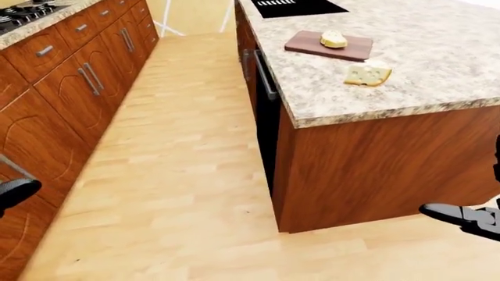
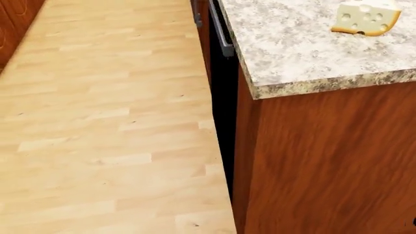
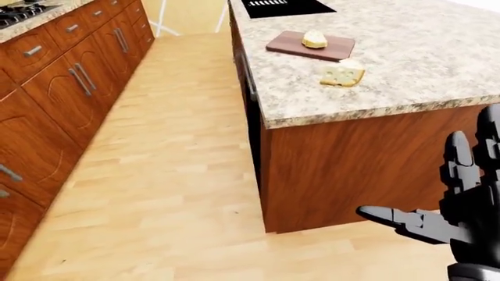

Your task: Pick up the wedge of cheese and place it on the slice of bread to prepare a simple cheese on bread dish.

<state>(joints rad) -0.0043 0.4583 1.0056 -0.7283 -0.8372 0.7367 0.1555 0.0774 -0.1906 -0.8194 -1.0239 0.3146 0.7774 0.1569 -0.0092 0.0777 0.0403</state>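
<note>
Right-eye view gives me the best read: the pale yellow holed wedge of cheese (image 3: 343, 74) lies on the speckled granite island countertop (image 3: 438, 64), just beside the dark wooden cutting board (image 3: 310, 45) that carries the small round slice of bread (image 3: 315, 39). The cheese is touching nothing but the stone, away from the bread, so nothing of the task is done yet. My dark three-fingered right hand (image 3: 461, 205) hangs low at the bottom right, fingers spread and holding nothing, in front of the red-brown wooden side of the island (image 3: 351, 164). Of my left hand (image 1: 16, 190) I see only a dark tip at the left edge of the left-eye view, so I cannot tell whether it is spread or closed. I judge I am off to the corner of the island, with the cheese well apart from either hand. The risk I see is reaching from here: the arm could strike the counter edge, or a stretched, slanted grab could shove the wedge away or knock the bread off the board.
</note>
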